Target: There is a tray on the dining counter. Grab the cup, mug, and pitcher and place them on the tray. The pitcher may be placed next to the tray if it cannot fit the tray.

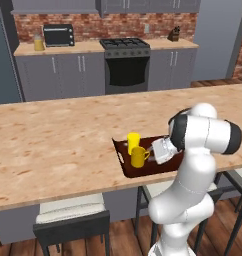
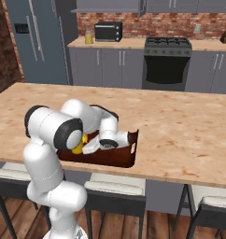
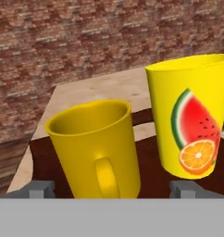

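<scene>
The dark brown tray (image 1: 124, 165) lies on the tan dining counter (image 1: 53, 145) near its front edge. On it stand the tall yellow cup (image 1: 133, 140) with a fruit picture and, just in front, the squat yellow mug (image 1: 139, 157). My gripper (image 1: 153, 152) is level with the mug on its right and is open. In the hand view the mug (image 3: 97, 148) sits between the two fingertips (image 3: 40, 189) with gaps on both sides, its handle facing me, and the cup (image 3: 190, 120) stands beside it. The pitcher (image 1: 39, 42) stands far off on the brick-backed counter.
Stools (image 1: 70, 215) are tucked under the counter's front edge. A stove (image 1: 125, 50) and a toaster oven (image 1: 58, 35) line the back wall, and a fridge (image 2: 38, 37) stands at the left. The tray (image 2: 119, 158) has bare floor to the mug's right.
</scene>
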